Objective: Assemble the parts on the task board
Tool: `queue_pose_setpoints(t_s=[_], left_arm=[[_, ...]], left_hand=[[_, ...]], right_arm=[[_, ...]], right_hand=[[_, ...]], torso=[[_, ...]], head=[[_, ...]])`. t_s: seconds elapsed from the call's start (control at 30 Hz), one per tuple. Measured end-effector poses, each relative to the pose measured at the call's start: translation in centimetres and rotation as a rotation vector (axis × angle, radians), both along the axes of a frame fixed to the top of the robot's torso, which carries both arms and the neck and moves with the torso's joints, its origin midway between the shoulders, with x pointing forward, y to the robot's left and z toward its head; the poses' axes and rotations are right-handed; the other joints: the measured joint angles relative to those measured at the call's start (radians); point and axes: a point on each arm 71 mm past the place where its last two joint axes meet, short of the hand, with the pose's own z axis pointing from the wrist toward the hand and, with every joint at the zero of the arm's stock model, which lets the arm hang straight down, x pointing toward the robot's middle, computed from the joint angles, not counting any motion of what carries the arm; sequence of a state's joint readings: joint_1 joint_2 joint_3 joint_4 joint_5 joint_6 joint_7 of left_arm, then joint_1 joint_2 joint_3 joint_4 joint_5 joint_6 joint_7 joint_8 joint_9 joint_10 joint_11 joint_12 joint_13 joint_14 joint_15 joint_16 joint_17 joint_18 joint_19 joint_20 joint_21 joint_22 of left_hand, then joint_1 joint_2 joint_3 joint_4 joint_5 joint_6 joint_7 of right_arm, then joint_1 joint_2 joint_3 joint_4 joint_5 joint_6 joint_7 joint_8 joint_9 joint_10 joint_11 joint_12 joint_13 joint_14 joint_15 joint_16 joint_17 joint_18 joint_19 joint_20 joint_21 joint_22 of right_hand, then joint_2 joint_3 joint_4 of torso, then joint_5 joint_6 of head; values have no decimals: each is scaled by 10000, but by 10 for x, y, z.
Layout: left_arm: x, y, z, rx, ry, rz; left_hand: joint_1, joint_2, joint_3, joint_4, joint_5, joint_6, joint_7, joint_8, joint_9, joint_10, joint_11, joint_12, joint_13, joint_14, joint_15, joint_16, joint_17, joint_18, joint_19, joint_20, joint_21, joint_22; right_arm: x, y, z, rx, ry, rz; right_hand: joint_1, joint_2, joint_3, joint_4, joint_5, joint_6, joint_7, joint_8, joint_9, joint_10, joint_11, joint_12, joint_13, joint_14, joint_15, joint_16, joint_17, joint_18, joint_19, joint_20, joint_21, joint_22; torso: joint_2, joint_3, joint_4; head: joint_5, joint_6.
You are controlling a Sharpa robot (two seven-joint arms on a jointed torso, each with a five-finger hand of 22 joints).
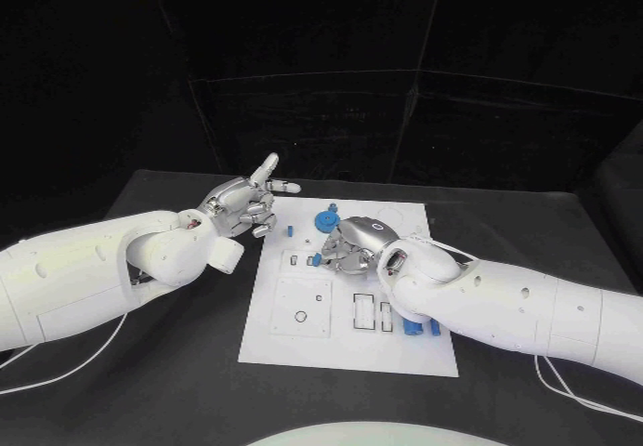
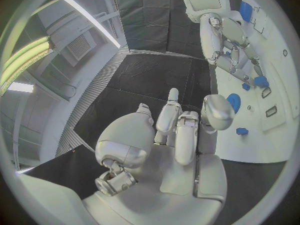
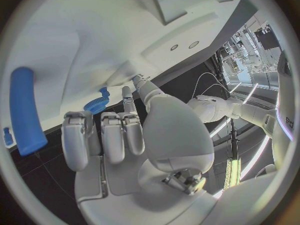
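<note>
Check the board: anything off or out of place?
Nothing damaged or spilled. A few blue parts sit at the right edge of the board, beside the right arm, not yet seated. The left hand hangs off the board's left side, one finger up, holding nothing.

Backdrop: black panelled wall (image 1: 402, 102) behind the matte black bench (image 1: 161, 372)
Light: long glowing ceiling strip lamps (image 2: 25, 60)
</note>
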State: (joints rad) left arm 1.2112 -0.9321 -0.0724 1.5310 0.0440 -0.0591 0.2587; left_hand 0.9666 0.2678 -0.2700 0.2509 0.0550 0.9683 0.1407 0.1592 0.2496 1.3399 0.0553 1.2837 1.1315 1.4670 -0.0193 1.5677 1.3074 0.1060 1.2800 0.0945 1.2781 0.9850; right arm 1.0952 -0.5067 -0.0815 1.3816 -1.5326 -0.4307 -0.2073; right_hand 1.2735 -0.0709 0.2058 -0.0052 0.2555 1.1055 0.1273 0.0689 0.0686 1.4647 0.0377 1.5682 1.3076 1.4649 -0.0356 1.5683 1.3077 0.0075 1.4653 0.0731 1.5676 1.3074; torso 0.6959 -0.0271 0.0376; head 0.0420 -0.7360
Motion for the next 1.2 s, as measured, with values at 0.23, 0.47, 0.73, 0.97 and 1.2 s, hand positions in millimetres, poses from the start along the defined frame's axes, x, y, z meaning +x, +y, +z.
queue_pose_setpoints(t_s=[0.23,0.47,0.73,0.97,1.2], left_arm=[[1,3,0,309,-191,-10],[3,8,0,1689,-1038,-271],[17,6,9,4491,-2220,-1100],[36,-11,21,7539,-2500,-2065],[49,-44,23,10562,-2244,-3226]], left_hand=[[593,-474,-18,-671,0,-79,7,-50,46,-302,27,-306,-360,0,0,0,0,1,-204,17,-201,-378],[1772,-1036,262,-1793,0,-153,11,62,156,-823,2,-924,-1167,0,0,-237,0,307,-879,21,-1037,-1688],[1765,-1405,71,-1893,0,24,-166,672,424,-1126,-124,-1327,-1711,0,0,-497,0,334,-1124,-90,-1506,-2333],[1051,-1384,-452,-1089,0,304,-449,1821,1014,-762,-413,-960,-1319,1,-255,-349,0,334,-687,-311,-1274,-1854],[1214,-1379,-534,-870,0,-51,-569,2522,1450,-531,-466,-646,-938,-34,-291,-194,0,335,-252,-390,-871,-1163]], right_arm=[[-4,-15,3,48,-65,-119],[-7,-45,28,933,144,-73],[12,-80,86,3124,997,-36],[31,-118,110,4713,1695,-670],[47,-143,113,5602,2025,-1387]], right_hand=[[0,0,0,0,2,-128,57,0,-15,22,21,0,0,21,21,0,-1,0,0,0,0,0],[-53,-53,-89,89,49,-448,129,1,-15,11,133,-679,0,37,108,-117,-1,1,3,79,-112,7],[79,79,-156,68,145,-615,170,153,47,-748,223,-2083,0,2,143,-1142,-2,237,1,148,-920,6],[150,41,-183,41,145,-642,197,202,46,-1317,233,-2687,0,37,178,-1635,-2,236,1,148,-1239,5],[319,133,-143,2,212,-845,236,281,45,-2984,276,-4557,-1625,-603,264,-3343,-1295,628,-558,252,-2298,-1355]], torso=[[-19,0,-3],[-98,-5,-35],[-267,2,-94],[-456,28,-149],[-634,66,-187]], head=[[-12,40],[-31,115],[-56,213],[-48,214],[3,146]])
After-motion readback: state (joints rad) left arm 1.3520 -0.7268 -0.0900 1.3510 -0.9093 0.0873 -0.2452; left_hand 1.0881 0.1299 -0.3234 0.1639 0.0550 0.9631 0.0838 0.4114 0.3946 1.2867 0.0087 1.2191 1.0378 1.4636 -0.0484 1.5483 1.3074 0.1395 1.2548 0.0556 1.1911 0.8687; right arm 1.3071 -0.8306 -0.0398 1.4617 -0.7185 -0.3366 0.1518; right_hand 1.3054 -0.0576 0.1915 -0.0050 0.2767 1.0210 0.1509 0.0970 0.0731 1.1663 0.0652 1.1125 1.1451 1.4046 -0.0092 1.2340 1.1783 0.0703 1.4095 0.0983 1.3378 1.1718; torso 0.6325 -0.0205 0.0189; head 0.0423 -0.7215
